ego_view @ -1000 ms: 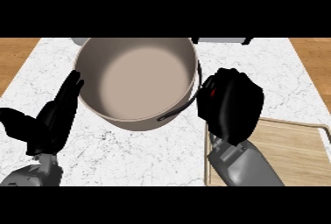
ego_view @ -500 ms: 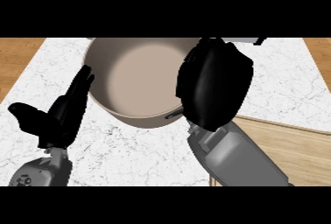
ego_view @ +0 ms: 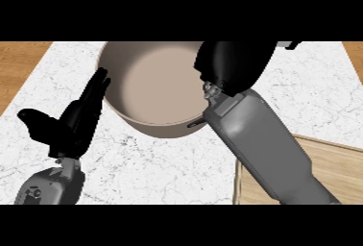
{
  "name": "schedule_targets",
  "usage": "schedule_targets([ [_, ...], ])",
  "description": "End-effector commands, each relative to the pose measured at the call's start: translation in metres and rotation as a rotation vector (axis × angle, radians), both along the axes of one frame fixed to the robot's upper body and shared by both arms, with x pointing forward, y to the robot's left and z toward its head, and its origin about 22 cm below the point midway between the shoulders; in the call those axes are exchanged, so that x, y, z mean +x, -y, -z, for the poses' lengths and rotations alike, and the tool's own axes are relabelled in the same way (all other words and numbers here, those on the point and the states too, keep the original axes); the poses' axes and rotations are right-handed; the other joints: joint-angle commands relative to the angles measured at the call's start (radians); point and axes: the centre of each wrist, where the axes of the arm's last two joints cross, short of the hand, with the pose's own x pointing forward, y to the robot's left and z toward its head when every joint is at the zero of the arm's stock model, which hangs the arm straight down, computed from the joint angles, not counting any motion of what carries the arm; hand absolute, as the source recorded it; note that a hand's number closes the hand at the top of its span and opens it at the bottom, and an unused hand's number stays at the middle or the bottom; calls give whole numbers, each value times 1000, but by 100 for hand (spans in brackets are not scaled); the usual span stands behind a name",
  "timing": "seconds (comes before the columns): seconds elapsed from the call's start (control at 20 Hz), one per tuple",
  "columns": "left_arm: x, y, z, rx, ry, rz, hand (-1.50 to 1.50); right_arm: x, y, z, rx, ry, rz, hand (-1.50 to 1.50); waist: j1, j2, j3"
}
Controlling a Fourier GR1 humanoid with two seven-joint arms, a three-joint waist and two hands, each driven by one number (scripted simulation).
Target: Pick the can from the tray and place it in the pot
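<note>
A wide beige pot point(ego_view: 152, 129) stands at the back middle of the white marble counter point(ego_view: 163, 168), and its inside looks bare. My right hand point(ego_view: 234, 60) hovers over the pot's right rim with its fingers curled into a closed mass. The can does not show now; the hand covers where it sits in the grip. My left hand point(ego_view: 67, 127) rests open just left of the pot, fingers straight and pointing away, thumb out to the left. It does not touch the pot.
The wooden tray point(ego_view: 333, 163) lies at the lower right, partly under my right forearm. Brown wood borders the marble at the far left point(ego_view: 18, 62). A small dark handle pokes out of the pot's front right side point(ego_view: 197, 123).
My right hand has risen from beside the pot's right side and moved up over its right rim. The view has barely shifted, so pot and left hand sit in about the same place.
</note>
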Motion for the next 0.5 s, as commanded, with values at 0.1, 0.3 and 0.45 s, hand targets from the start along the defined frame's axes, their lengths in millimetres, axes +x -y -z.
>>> schedule_targets([
  [0.1,3,11,12,-36,-69,40,0,28,-12,4,125,-109,207,150,10,12,-4],
  [0.3,-5,16,18,-18,-68,56,0,41,9,11,331,-145,206,150,22,15,-2],
  [0.45,6,24,10,-30,-60,64,0,48,16,12,427,-168,201,-150,21,25,-1],
])
